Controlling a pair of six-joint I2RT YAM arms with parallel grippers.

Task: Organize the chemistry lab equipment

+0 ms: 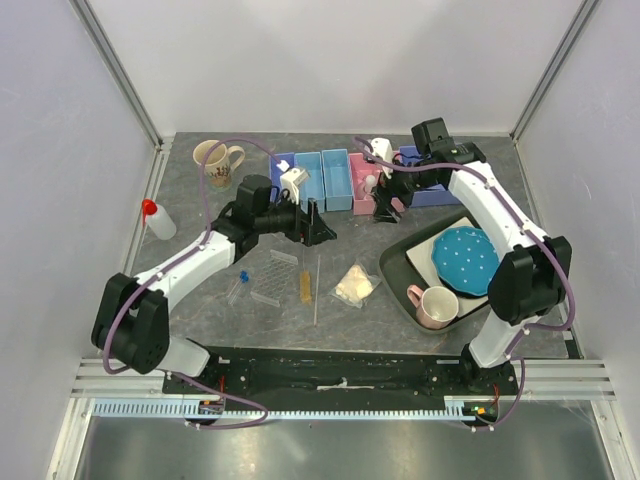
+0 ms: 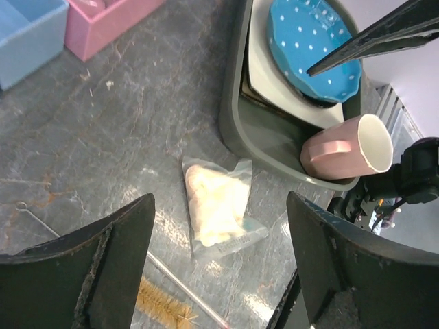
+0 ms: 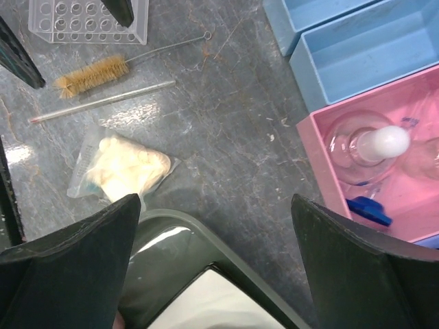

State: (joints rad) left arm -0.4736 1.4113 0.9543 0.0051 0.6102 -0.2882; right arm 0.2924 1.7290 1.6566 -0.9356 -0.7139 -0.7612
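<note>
The left hand [image 2: 219,202] is spread and empty, with the whitish bag [image 2: 214,216] flat on the counter [image 2: 103,137] beyond it. The right hand [image 3: 214,205] is likewise released. The amber stick [image 1: 305,286] and thin rod [image 1: 317,290] lie parallel beside the clear rack [image 1: 275,282], long axes running near-to-far.

Clear plastic rack [image 3: 88,20], bristly brush [image 3: 92,75], glossy tray [image 2: 274,140]

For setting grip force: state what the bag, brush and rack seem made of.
Bag: thin clear plastic film, glossy and crinkled, around soft whitish contents.
Brush: tan bristles on a thin looped wire handle, likely metal.
Rack: clear rigid plastic, probably acrylic; the table shows through.
</note>
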